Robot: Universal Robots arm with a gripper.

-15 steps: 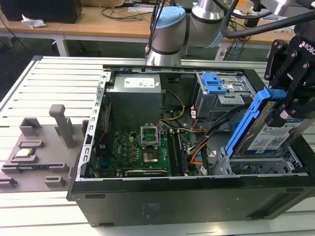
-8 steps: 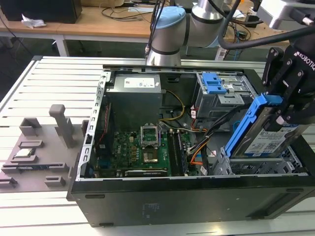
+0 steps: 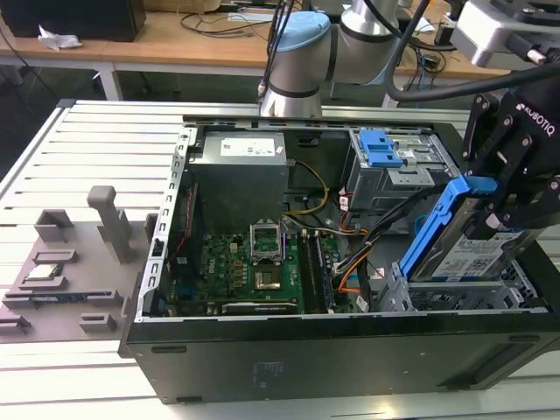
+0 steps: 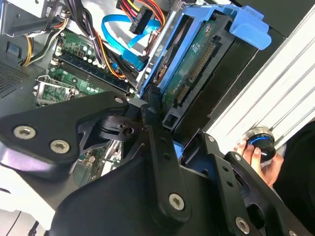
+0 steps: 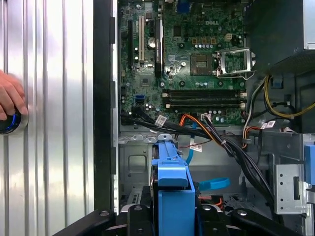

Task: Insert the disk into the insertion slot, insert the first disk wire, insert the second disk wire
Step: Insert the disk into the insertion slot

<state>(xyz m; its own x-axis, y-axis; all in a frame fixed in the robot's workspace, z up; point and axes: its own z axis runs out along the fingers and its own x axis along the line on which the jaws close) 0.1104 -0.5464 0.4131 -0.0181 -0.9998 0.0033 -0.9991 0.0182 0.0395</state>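
My gripper (image 3: 500,219) is shut on the disk (image 3: 477,255), a grey drive with a white label in a bright blue carrier (image 4: 248,25). The disk hangs tilted, its lower end just over the insertion slot (image 3: 464,297), the grey perforated cage at the case's front corner on the exterior view's right. In the first wrist view the carrier (image 5: 172,189) points down at the cage's sheet metal (image 5: 132,164). The second disk wire (image 4: 115,30), a flat light blue cable, lies loose beside the cage, also in the first wrist view (image 5: 214,184). A bundle of orange, red and black wires (image 4: 142,12) ends in a dark plug nearby.
The open computer case (image 3: 262,350) lies on a slatted metal table (image 3: 96,140). A taller grey bay with blue latches (image 3: 385,153) stands behind the cage. The motherboard (image 5: 197,54) fills the middle. A person's hand (image 5: 9,93) rests on a blue-lit knob (image 4: 260,140) beside the case.
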